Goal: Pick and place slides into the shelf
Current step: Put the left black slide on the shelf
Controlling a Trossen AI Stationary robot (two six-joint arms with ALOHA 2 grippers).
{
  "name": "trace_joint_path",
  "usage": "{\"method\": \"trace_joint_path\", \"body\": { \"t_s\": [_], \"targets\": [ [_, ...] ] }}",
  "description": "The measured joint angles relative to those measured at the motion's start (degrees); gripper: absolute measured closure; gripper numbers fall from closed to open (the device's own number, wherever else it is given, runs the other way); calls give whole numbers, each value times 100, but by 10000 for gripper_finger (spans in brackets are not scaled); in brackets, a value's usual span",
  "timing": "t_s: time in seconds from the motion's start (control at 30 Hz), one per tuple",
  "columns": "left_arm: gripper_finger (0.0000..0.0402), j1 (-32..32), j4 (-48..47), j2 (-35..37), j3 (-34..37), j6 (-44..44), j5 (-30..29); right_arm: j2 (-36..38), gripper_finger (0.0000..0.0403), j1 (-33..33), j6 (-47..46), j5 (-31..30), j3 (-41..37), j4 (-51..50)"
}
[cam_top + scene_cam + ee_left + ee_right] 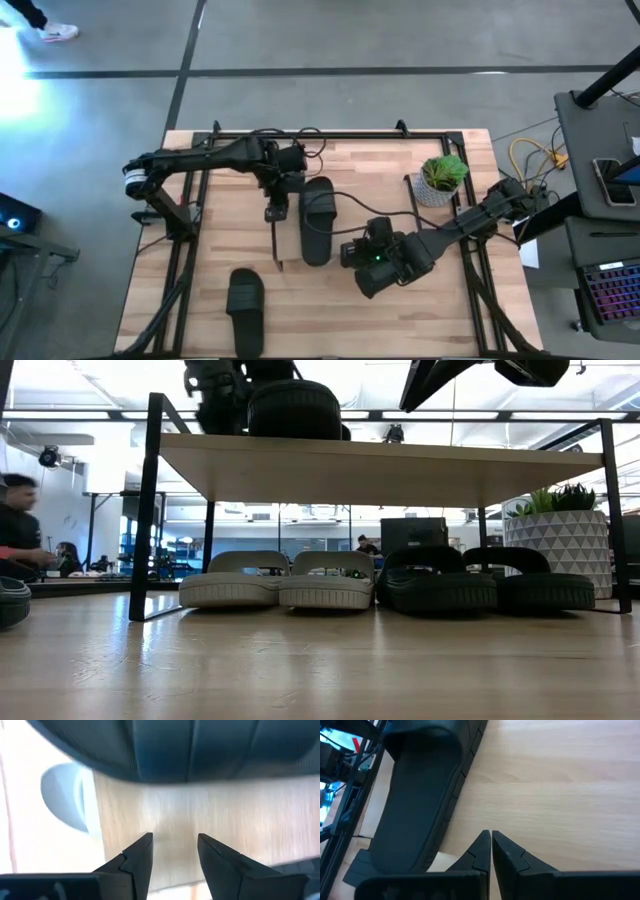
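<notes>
Black slide (317, 220) on shelf (400, 180), left hand (175, 851) apparently open beside.

No legible text, label, brand, number or sign appears in any view. A partial red mark at the edge of the right wrist view cannot be read.
</notes>
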State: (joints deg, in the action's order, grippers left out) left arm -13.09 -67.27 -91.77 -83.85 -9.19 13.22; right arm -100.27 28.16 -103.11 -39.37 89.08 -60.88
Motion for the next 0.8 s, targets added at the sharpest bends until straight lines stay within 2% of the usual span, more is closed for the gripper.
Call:
{"method": "trace_joint_path", "body": {
  "t_s": [0.1,0.43,0.7,0.8],
  "targets": [
    [261,94,-169,25,-1,135,68,-4,394,-4,2,100,-4,111],
    [261,470,220,108,-36,587,299,-11,394,-340,450,116,-101,447],
    [261,642,371,108,-26,776,303,-83,394,-874,1379,785,-120,736],
    [261,676,542,108,-22,894,306,-145,394,-1044,1670,852,-125,877]
  ]
}}
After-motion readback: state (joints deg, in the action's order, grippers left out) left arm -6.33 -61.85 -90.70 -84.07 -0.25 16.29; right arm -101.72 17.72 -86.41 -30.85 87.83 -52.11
